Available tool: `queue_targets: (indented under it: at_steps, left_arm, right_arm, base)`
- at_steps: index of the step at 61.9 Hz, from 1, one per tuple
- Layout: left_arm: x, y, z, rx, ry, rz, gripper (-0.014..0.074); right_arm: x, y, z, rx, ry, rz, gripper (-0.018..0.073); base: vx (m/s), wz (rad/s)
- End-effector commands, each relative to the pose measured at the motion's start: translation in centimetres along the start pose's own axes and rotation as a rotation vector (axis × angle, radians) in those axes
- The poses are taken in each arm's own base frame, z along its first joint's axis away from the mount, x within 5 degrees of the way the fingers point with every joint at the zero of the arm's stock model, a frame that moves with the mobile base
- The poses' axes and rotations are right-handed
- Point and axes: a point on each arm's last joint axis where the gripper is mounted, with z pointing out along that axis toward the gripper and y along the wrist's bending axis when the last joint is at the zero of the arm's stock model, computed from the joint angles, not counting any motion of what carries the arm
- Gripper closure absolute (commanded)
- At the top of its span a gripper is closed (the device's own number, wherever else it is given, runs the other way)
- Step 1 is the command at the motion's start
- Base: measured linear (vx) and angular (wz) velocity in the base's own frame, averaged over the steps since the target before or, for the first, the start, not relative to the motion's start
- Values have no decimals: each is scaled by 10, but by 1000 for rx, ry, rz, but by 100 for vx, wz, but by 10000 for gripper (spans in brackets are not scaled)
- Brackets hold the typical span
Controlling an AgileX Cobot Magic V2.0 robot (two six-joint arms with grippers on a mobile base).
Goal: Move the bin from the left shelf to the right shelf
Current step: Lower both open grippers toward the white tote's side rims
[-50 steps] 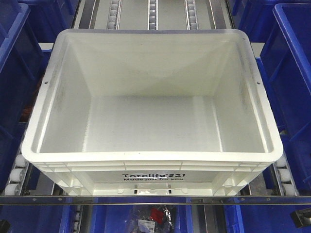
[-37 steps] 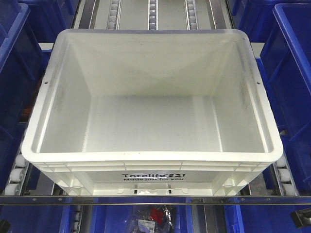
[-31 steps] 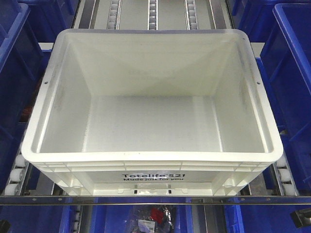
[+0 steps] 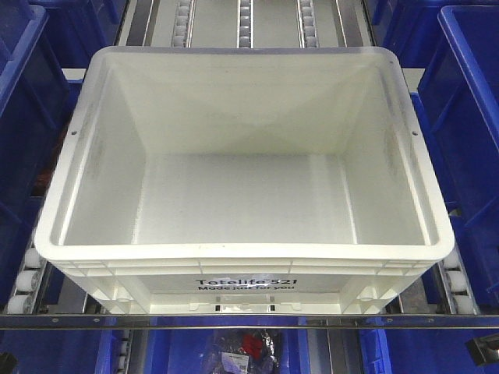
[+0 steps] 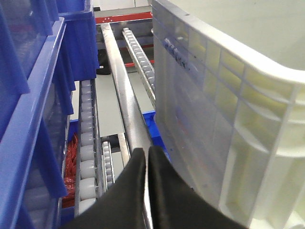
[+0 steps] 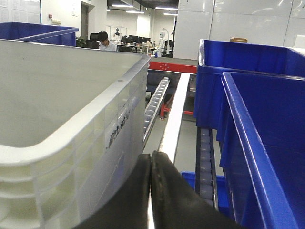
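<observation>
The bin (image 4: pixel 234 195) is a large white tote, empty, sitting on the roller shelf and filling the front view, with its black "Totelife 521" print (image 4: pixel 245 284) on the near side. In the left wrist view my left gripper (image 5: pixel 146 151) is shut with nothing in it. It sits in front of the bin, out past its near left corner, over a metal rail (image 5: pixel 126 109). My right gripper (image 6: pixel 151 156) is also shut and holds nothing. It is in front of the bin, out past its near right corner.
Blue bins (image 4: pixel 468 117) (image 4: pixel 19 117) flank the white one on both sides, tight against the gaps beside it. Roller tracks (image 5: pixel 88 143) (image 6: pixel 155 102) and steel rails run back along the shelf. A lower blue bin holds bagged items (image 4: pixel 248 348).
</observation>
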Motion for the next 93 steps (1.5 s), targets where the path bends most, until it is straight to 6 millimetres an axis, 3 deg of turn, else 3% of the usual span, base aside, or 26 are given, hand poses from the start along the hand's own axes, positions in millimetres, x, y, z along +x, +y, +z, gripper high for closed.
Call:
queue_targets:
  at_steps: [1,14,32,42,55,63,73,78,93]
  left_arm:
    - [-16,1,-3,-5,-114,-5,604]
    - [-20,1,-4,-8,-153,-6,604]
    - [-51,4,-14,-40,-502,-12,604]
    - [-74,4,-23,-13,-474,-84,604]
    - [-127,2,-51,46,-262,-150,604]
    - [-158,-3,-52,111,-128,-209,604]
    - [-191,-4,-30,131,-47,-177,604]
    - [-199,-5,-8,140,-7,-167,604]
    - [-200,-3,52,124,52,-238,604]
  right_arm:
    - [-1,-1,-1,16,-65,-9,566]
    - [-7,-2,-1,27,-130,-17,566]
    - [-37,-6,-9,71,-419,10,566]
    - [-60,-7,-11,37,-273,28,566]
    - [-114,-9,-16,-18,-7,40,566]
    - [-146,-9,-5,-61,128,82,566]
    - [-172,-5,22,-138,266,181,566]
    - [-178,-3,40,-168,320,219,566]
    - [-161,1,94,-195,455,200,566]
  base:
    - [0,0]
    - [0,0]
    - [0,0]
    - [0,0]
    - [0,0]
    - [0,0]
    - [0,0]
    - [0,0]
    - [0,0]
